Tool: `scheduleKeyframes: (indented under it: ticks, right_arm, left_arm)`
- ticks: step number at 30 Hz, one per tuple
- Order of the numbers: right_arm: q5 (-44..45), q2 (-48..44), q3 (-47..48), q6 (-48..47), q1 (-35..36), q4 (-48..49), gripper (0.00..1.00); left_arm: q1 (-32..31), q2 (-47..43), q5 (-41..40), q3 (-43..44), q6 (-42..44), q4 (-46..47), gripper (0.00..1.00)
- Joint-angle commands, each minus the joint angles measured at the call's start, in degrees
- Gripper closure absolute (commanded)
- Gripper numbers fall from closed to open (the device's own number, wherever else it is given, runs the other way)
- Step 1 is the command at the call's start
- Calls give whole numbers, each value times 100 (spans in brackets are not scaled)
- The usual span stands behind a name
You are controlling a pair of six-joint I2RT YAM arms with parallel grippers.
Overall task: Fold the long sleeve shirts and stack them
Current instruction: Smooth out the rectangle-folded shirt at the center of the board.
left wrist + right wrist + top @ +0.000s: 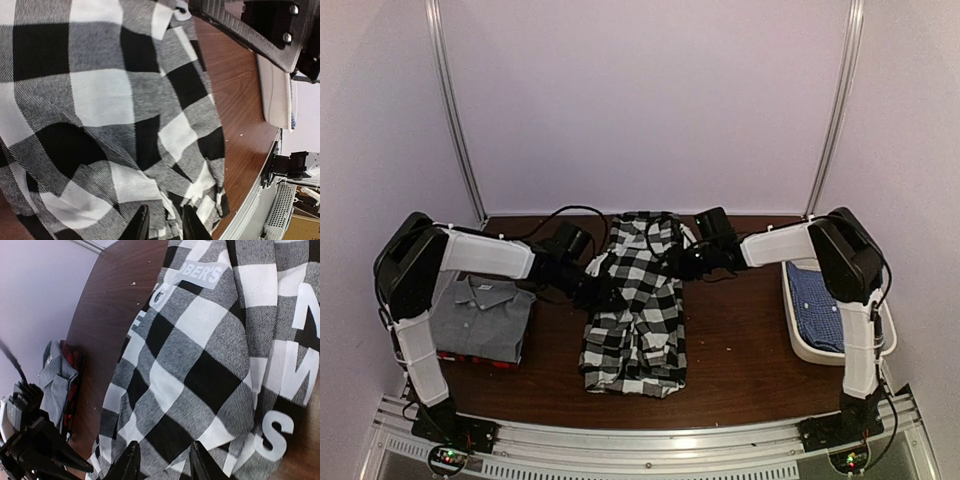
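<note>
The black-and-white check shirt [635,320] lies lengthwise in the middle of the table, its upper part bunched between the two arms. My left gripper [598,288] is at its left edge, and the left wrist view shows my left gripper [165,226] part open over a gathered fold of check cloth [100,100]. My right gripper [682,262] is opening at the right edge, and in the right wrist view my right gripper [164,462] is over the check shirt [200,355], which carries white printed letters. A folded grey shirt [480,312] rests on a red-black shirt [470,358] at the left. The blue shirt [818,300] sits in the tub.
A white oval tub [798,340] stands at the right table edge beside the right arm's base. The folded pile is close to the left arm's lower link. Bare brown tabletop [740,350] shows between the check shirt and the tub. A metal rail runs along the near edge.
</note>
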Motion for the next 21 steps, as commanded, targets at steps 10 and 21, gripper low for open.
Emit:
scheduleKeyframes:
  ticks: [10, 21]
  right_arm:
    - [111, -2530, -2811, 58, 757, 664, 65]
    - [223, -2522, -3813, 831, 1684, 1541, 65]
  left_arm:
    - [-43, -1156, 414, -1111, 287, -242, 75]
    - [-484, -1286, 656, -2257, -72, 331, 75]
